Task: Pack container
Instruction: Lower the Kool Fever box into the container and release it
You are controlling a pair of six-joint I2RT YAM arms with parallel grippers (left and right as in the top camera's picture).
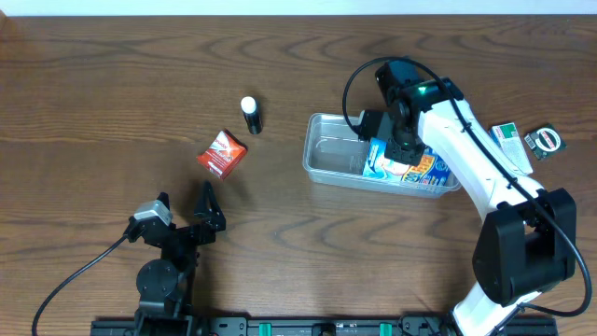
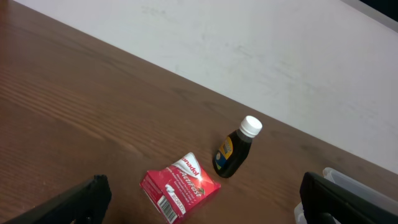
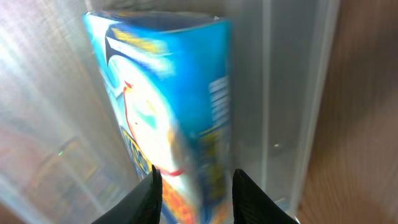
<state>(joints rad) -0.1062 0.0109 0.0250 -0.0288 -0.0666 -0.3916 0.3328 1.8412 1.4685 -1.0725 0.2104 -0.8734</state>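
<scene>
The clear plastic container (image 1: pixel 325 154) sits right of the table's middle. Its wall also shows in the right wrist view (image 3: pixel 292 93) and its corner in the left wrist view (image 2: pixel 351 180). A blue and orange box (image 1: pixel 415 170) lies tilted inside it. My right gripper (image 1: pixel 403 142) reaches down into the container. Its fingers (image 3: pixel 194 186) are part open just above the blue box (image 3: pixel 168 99). My left gripper (image 1: pixel 184 213) is open and empty near the front left, its fingers (image 2: pixel 202 190) spread wide.
A red box (image 1: pixel 222 153) (image 2: pixel 180 186) and a dark bottle with a white cap (image 1: pixel 251 115) (image 2: pixel 235 149) lie left of the container. A green and white box (image 1: pixel 511 145) and a small round object (image 1: pixel 546 140) lie to its right.
</scene>
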